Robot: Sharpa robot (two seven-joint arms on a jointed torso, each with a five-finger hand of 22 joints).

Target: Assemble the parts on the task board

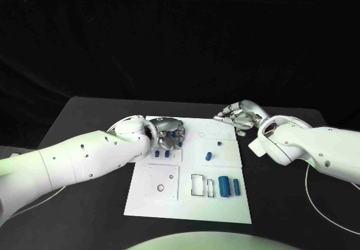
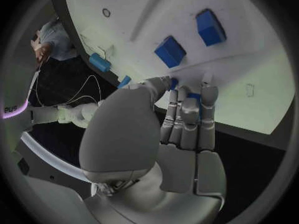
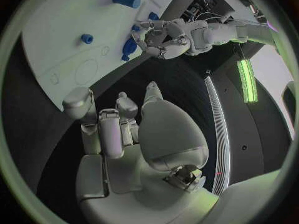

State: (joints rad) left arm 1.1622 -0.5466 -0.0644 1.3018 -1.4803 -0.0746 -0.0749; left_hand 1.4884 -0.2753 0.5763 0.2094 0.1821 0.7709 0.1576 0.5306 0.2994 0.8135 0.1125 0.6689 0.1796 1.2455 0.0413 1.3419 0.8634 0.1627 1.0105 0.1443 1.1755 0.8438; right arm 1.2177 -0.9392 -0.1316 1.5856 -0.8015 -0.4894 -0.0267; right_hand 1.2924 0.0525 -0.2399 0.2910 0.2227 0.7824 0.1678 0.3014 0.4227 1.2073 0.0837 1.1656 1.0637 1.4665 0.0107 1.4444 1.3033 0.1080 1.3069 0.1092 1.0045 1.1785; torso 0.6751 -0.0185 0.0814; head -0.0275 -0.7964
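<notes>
White task board (image 1: 225, 208): your left hand (image 1: 166, 131) pinches a blue part (image 2: 191, 96) at ten o'clock; right hand (image 1: 241, 117) curled, empty, at one o'clock.

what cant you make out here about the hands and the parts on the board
- Head view: whether the left hand holds a part; its own fingers cover the spot on the task board.
- Left wrist view: a small blue part at the fingertips, mostly hidden by the fingers; held or only touched, unclear.
- Head view: the right hand over the board's far edge; its palm side faces away.
</notes>
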